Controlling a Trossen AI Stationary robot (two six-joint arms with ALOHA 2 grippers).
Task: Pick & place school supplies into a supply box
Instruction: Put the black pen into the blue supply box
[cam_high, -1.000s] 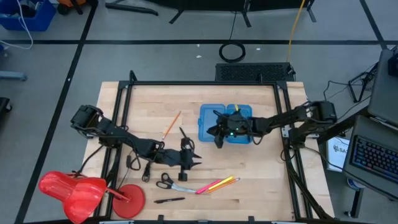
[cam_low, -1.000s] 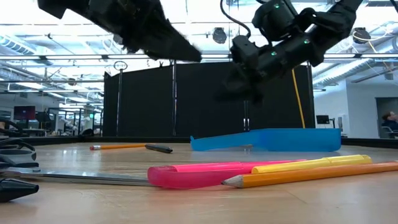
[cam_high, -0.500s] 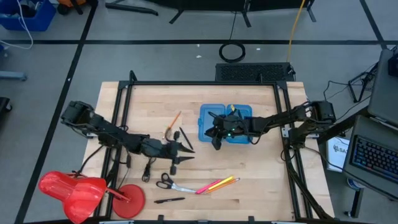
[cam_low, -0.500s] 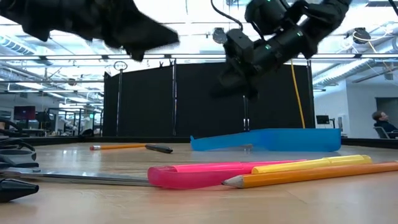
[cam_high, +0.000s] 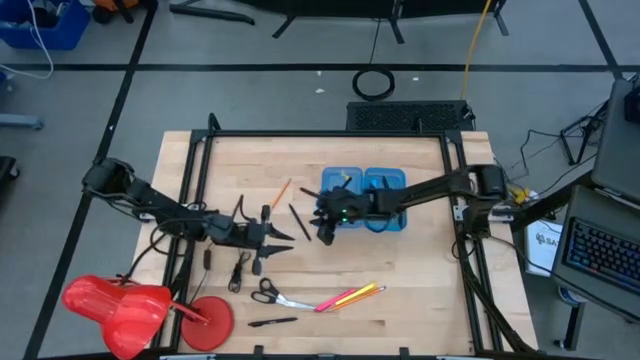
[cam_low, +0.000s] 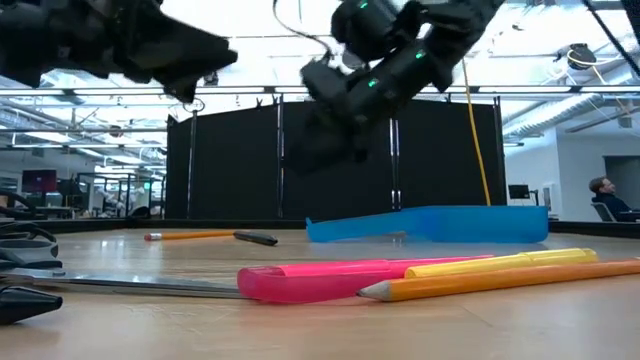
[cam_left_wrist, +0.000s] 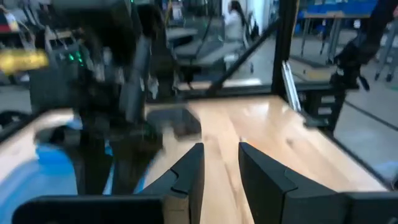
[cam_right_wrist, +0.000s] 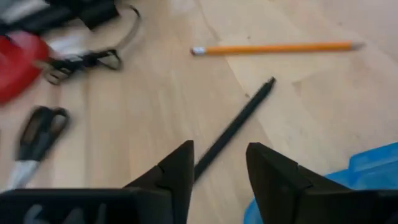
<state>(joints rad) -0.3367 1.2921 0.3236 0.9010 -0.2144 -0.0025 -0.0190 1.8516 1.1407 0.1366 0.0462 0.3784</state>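
Observation:
The blue supply box (cam_high: 385, 190) lies open at the table's middle right. My right gripper (cam_high: 322, 228) hangs open past the box's left edge, above a black pen (cam_right_wrist: 239, 124) that lies flat on the wood, with an orange pencil (cam_right_wrist: 273, 47) beyond it. My left gripper (cam_high: 283, 240) stands open and level left of that pen, nothing between its fingers (cam_left_wrist: 186, 174). Scissors (cam_high: 268, 292), pink and yellow markers (cam_high: 350, 296) and another black pen (cam_high: 272, 322) lie near the front edge.
A red plastic object (cam_high: 130, 305) sits at the front left corner. A black frame (cam_high: 330, 133) borders the table. Loose black cable (cam_high: 238, 272) lies beside my left arm. Bare wood lies right of the markers.
My right gripper has gone from above the box toward the table's left edge, ending over the black pen. My left gripper has drawn back toward the left edge and has tipped up from a slant to nearly level.

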